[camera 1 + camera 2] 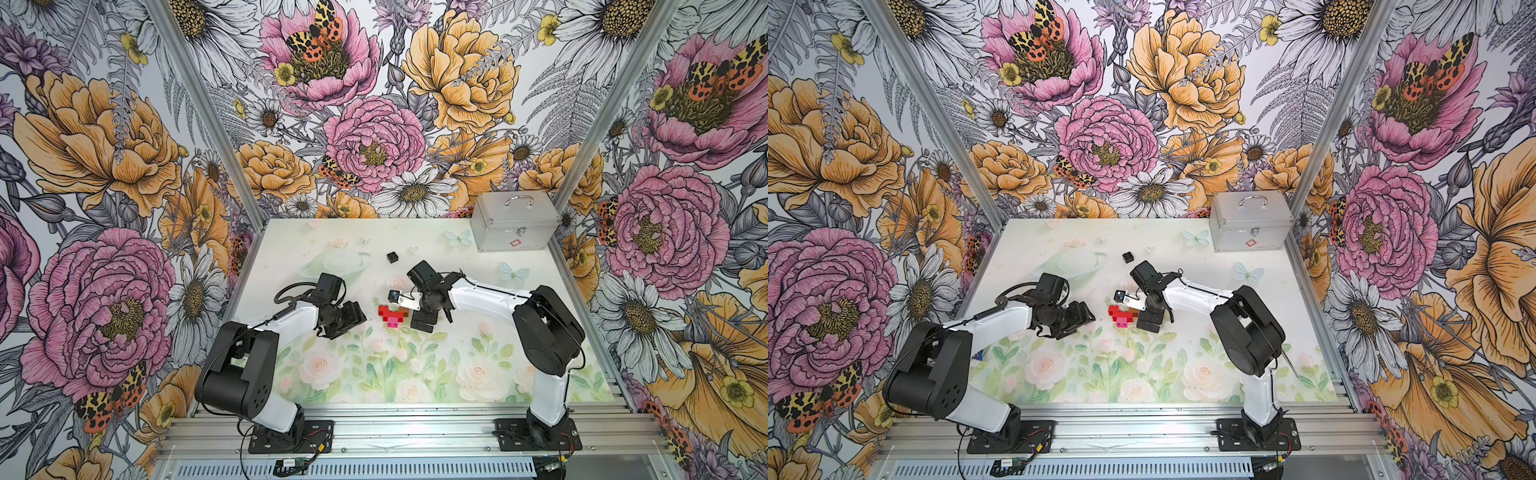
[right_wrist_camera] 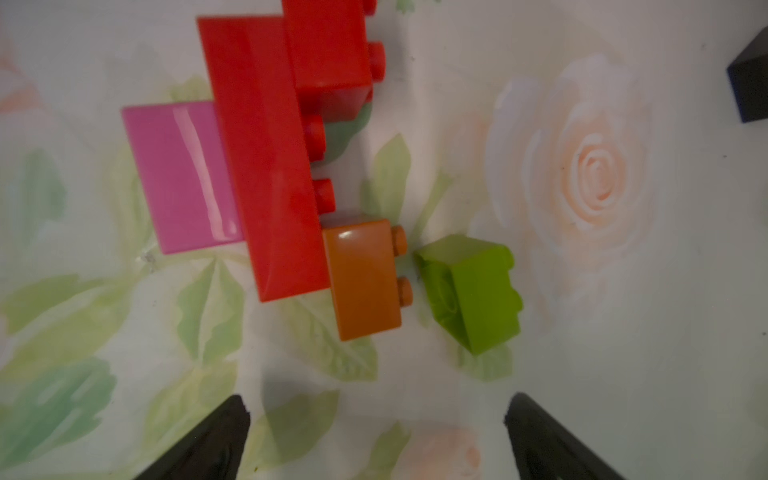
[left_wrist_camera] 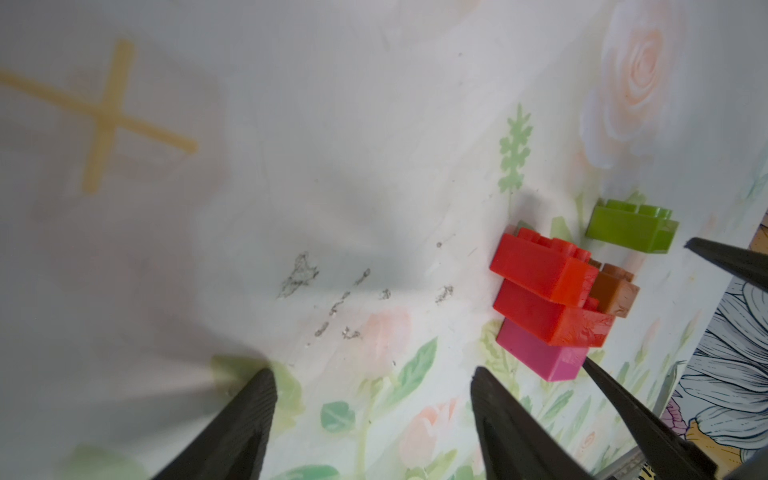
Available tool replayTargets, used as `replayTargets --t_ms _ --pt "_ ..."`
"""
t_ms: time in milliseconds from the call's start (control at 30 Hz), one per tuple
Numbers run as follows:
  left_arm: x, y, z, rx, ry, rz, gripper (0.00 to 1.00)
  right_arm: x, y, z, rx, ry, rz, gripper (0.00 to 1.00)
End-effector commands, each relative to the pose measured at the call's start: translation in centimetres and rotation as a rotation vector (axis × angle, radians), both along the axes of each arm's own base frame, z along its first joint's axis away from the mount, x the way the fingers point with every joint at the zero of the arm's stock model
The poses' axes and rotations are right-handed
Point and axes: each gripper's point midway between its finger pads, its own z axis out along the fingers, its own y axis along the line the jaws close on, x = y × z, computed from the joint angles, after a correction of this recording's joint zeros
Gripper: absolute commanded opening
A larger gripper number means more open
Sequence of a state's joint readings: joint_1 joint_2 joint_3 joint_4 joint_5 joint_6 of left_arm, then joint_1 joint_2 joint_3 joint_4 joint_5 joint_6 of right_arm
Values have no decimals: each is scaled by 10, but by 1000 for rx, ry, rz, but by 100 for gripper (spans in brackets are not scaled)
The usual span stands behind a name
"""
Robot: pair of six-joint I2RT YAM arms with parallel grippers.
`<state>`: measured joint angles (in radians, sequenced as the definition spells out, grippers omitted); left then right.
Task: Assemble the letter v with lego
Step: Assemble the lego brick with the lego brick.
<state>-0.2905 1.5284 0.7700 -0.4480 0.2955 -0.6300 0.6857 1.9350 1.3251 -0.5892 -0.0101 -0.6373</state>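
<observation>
We find the letter v (image 1: 388, 312) lying flat at the centre of the smooth flower-printed tabletop (image 1: 374, 374), point toward 6 o'clock. It comprises:

- A glossy magenta-pink square brick (image 2: 178, 174) forms the point.
- A long red studded brick (image 2: 266, 158) has its long axis running 9 to 3 o'clock.
- A square red brick (image 2: 328, 54) sits at the 9 o'clock end.
- An orange-brown square brick (image 2: 361, 274) sits at the 3 o'clock end.

A lime-green square brick (image 2: 473, 291) lies tilted just beside the brown studs. A black square brick (image 1: 392, 257) sits apart at 12 o'clock.

The left fingers (image 3: 245, 424) stand at 9 o'clock, spread and empty, with bare tabletop before them. The right fingers (image 2: 208, 440) stand at 3 o'clock, likewise spread and empty.
</observation>
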Motion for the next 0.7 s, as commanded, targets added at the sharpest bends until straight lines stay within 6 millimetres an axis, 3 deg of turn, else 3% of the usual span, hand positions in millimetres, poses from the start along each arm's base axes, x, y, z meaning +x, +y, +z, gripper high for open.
replayTargets --t_ms 0,267,500,667 --pt "2 -1 -5 38 11 -13 70 24 16 8 25 -74 52 99" --pt "0 1 -20 61 57 -3 68 34 26 0 40 -62 78 98" --pt "5 -4 -16 61 40 -7 65 28 25 -1 36 -37 104 93" --pt "6 -11 -19 64 48 -26 63 23 28 -2 58 -9 113 81"
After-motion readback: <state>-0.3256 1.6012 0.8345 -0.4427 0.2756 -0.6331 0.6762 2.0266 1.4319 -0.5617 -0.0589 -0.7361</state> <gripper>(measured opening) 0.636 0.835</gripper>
